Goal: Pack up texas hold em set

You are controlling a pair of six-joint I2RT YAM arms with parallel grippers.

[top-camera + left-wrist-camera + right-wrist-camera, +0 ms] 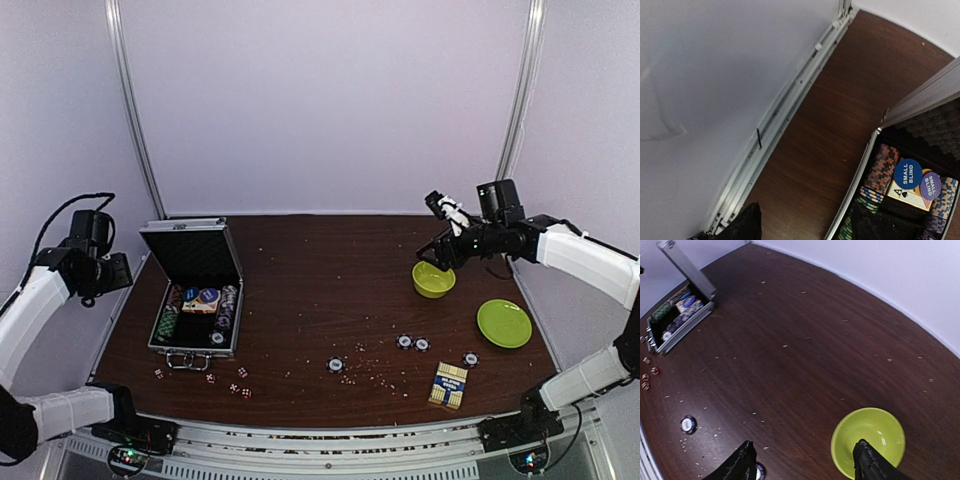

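Found the case (195, 300) open at the left of the table (320, 290), lid (190, 250) upright, with rows of striped chips (881, 167) and a card pack (907, 195) under two blind buttons (907, 173) already seated inside. Counted the rest of the set scattered — loose chips (404, 342) toward the front right, the yellow-blue card box (449, 385) near the front edge on the right, small red dice (242, 372) just in front of the case.

Saw the right gripper (804, 447) hovering above the wood, the lime-green bowl (868, 442) showing partly between its fingers (742, 460), jaws wide apart and holding nothing. Saw the left gripper (118, 272) raised beside the case at the table's left edge, one finger (747, 225) plain in the wrist view, the other lost against the dark inside of the case. Read it as parted and empty, going by the bare wood in the gap.

Judged the packing roughly half done, with gathering the strays as the step in hand. Reckoned the nearest chips the right arm's natural first pick. Would have come straight down over one chip, fingers straddling the rim, tips brought right to the wood before closing — a flat disc offering little to pinch and liable to skate off under a glancing touch. Would have steered clear of the bowl and the plate (504, 323), neither belonging to the set. Would have left the dice to the left arm, as nearer the case. Would have taken the card box across its narrow sides, and shut the lid only after the last piece.
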